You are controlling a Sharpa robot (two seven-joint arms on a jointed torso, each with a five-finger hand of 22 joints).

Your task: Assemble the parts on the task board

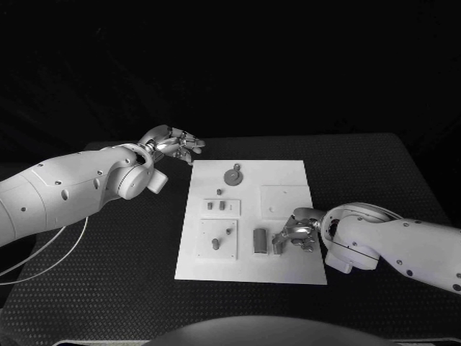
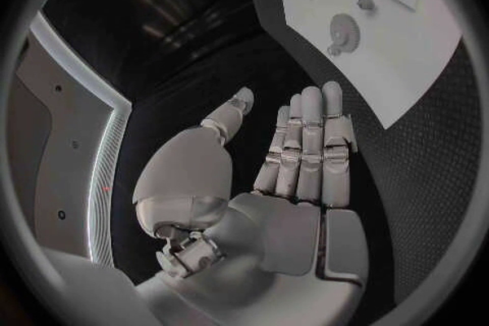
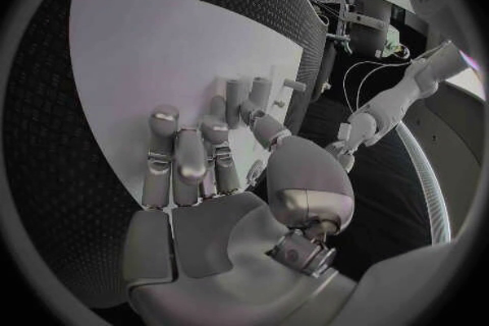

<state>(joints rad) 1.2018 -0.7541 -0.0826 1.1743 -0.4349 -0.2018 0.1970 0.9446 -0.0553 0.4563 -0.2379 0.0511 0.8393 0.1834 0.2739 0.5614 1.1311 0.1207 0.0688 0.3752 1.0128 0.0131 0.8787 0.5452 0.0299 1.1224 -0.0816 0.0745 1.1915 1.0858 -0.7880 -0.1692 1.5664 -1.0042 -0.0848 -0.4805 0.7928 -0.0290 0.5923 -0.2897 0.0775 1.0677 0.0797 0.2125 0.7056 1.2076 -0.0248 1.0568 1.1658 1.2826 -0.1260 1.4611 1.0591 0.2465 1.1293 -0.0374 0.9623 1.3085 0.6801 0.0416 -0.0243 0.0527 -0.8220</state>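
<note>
Head view has the right hand (image 1: pixel 295 236) low over the task board (image 1: pixel 284 193), thumb and finger closed around a small grey block (image 1: pixel 260 241). Left hand (image 1: pixel 173 144) hovers flat and empty off the board's far corner, above the desk (image 1: pixel 376 166). I'd stay closed squarely on the block's sides, lifting without tilt.

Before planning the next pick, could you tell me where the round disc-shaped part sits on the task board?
In the head view, the round part lies at the far end of the task board, nearest the left hand.
</note>
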